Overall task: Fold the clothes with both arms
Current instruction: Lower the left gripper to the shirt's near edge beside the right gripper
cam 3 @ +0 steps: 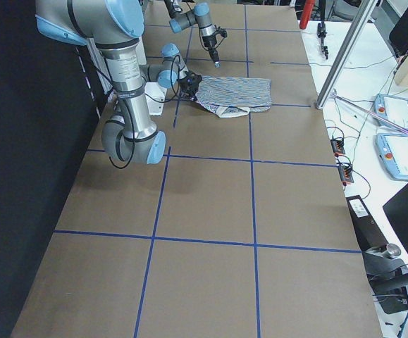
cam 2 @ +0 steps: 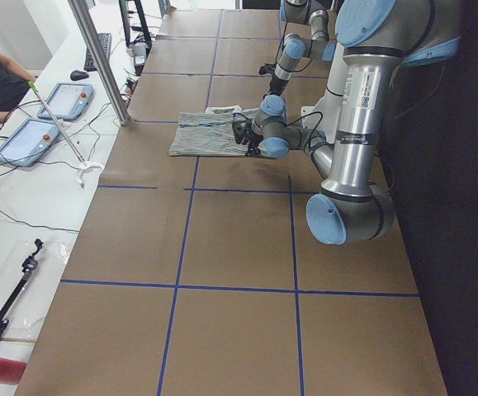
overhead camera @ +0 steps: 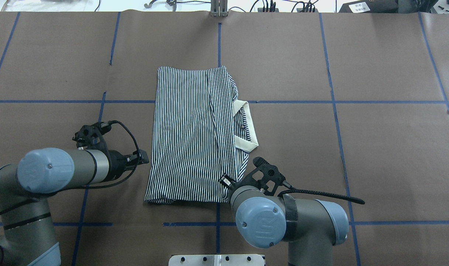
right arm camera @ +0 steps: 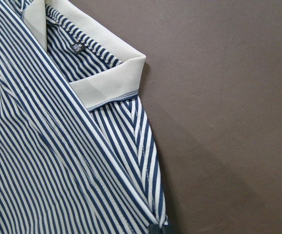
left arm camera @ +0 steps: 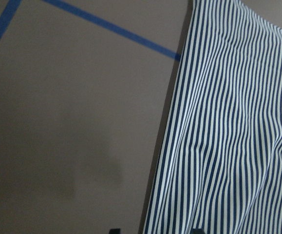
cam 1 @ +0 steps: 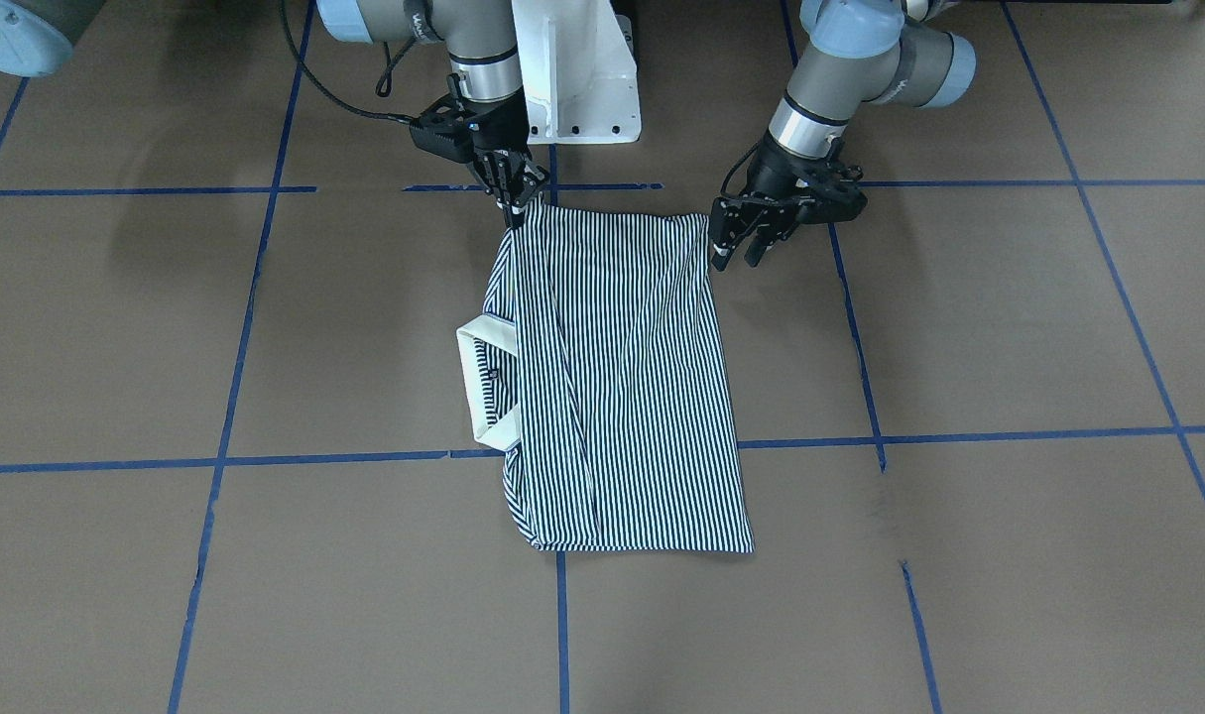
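One striped polo shirt [cam 1: 622, 387], part-folded, lies mid-frame on the surface [cam 1: 959, 327]. Right gripper [cam 1: 513, 210], upper centre: fingers pinched on its top-left corner. Left gripper [cam 1: 737, 258]: fingers spread beside the top-right corner, empty. Step, as judged: corner grasp. Next move likely: left closes, both fold downward.

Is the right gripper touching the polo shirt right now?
Touching. The front-facing view shows the right gripper closed on the polo shirt at its corner nearest the robot's base, with the striped cloth drawn to a point between its fingertips.
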Controlling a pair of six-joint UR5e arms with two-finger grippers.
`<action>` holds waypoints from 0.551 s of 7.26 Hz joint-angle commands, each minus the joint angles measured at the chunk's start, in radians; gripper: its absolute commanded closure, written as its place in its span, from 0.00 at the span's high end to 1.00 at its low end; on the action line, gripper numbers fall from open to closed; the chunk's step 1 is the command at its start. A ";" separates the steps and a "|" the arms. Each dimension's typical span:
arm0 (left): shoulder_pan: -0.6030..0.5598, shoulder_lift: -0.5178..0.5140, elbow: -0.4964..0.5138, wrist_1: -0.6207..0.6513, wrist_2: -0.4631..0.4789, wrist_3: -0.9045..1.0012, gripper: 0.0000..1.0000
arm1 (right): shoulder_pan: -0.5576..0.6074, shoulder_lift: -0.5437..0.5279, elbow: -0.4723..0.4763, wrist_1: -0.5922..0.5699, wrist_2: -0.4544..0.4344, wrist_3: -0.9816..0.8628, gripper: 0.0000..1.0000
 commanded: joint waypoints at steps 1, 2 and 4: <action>0.091 0.004 -0.006 0.025 0.020 -0.068 0.58 | 0.001 -0.003 0.001 0.000 0.000 0.000 0.00; 0.102 0.002 -0.006 0.025 0.020 -0.068 0.57 | 0.001 -0.003 0.001 -0.001 0.000 0.000 0.00; 0.107 0.002 -0.006 0.025 0.019 -0.068 0.44 | 0.001 -0.003 0.005 -0.001 0.000 0.000 0.00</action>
